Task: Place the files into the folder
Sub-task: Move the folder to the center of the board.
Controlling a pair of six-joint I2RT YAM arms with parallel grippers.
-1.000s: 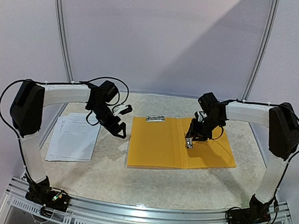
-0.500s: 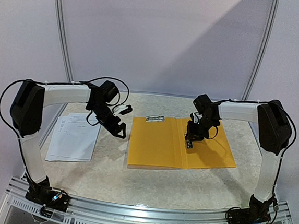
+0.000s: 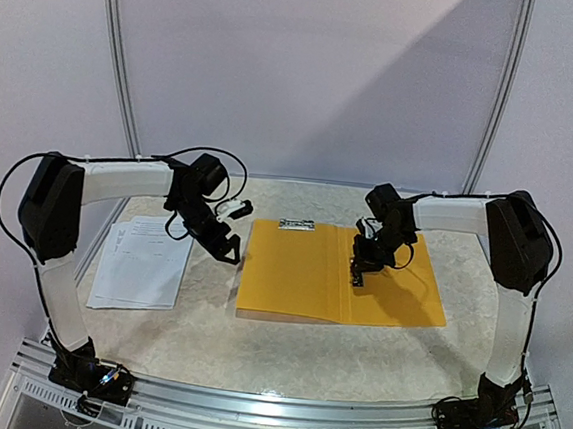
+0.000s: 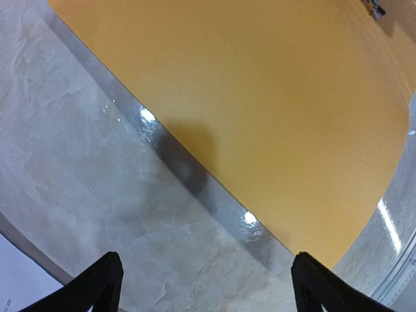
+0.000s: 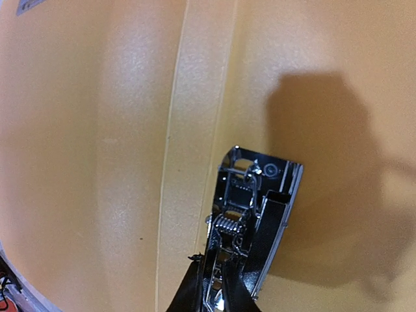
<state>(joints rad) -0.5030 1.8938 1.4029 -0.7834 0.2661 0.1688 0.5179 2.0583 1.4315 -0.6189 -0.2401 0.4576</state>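
The right hand [image 5: 211,292] is pinched onto the metal clip [image 5: 253,208] near the spine of the opened folder [image 3: 291,275], which is spread flat mid-counter [image 3: 285,345]. The left hand [image 4: 205,286] is held wide open, gripping nothing, just above the folder's left edge. The files [image 3: 142,262] are stacked at the counter's left side.

Evenly, softly lit from above, with a diagonal shade across the back wall [image 3: 309,76]. Specular glints on the glossy table [image 4: 97,188]; dark arm shadow on the folder [image 5: 325,162]. Mild wide-angle bending at wrist-view edges.
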